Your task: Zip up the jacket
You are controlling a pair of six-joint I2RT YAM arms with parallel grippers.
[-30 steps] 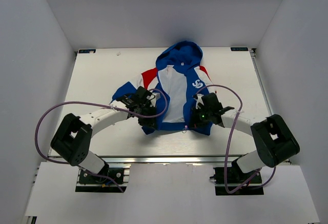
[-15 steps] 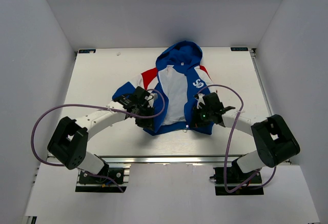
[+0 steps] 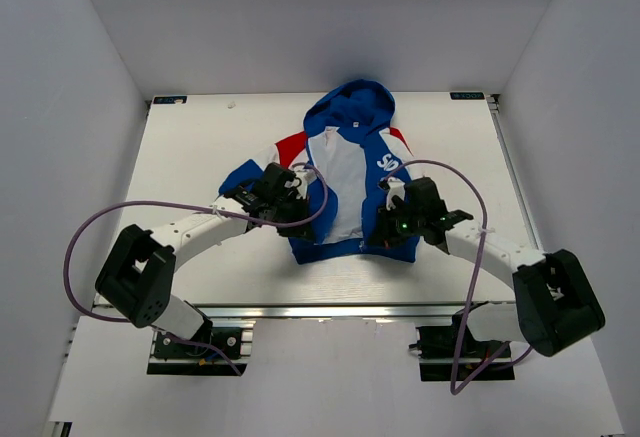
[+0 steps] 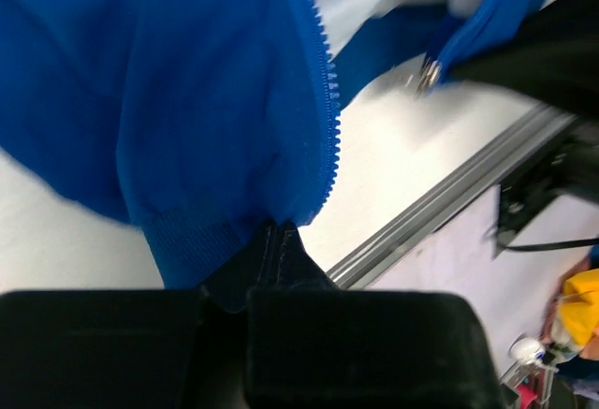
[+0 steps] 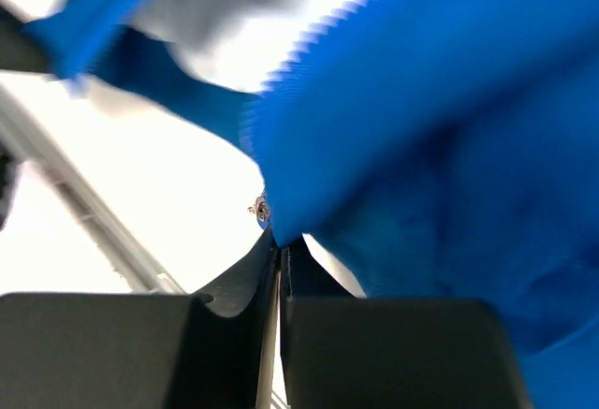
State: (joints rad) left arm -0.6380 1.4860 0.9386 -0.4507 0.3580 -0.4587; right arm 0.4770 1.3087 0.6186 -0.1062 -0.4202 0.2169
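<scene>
- Pinches the ribbed hem corner of the jacket [image 4: 178, 100] between the left fingers [image 4: 248, 273], closed down on the cloth with no gap showing.
- Shows, in the left wrist view, a row of blue zipper teeth [image 4: 328, 109] running up from that pinch along the panel's edge.
- Grips the lower edge of the other front panel between the right fingers [image 5: 234, 283], likewise pressed shut on blue fabric.
- Shows a small metal piece [image 5: 262, 210] just above the right fingertips, close to the cloth edge and too blurred to identify.
- Keeps the two pinches apart, one at each side of the hem, with a strip of blue hem between them.
- Lies open near the middle of the white tabletop [image 3: 190, 137], seen from above: hood [image 3: 350, 102] toward the far edge, hem toward the arm bases.
- Exposes the white lining [image 3: 340, 182] between the blue panels, with a red shoulder [image 3: 290, 145] on the left and white lettering [image 3: 385, 164] on the right panel.
- Reaches in from the near edge with the left arm [image 3: 195, 229] and the right arm [image 3: 495, 249], a purple cable [image 3: 75, 247] looping off each.
</scene>
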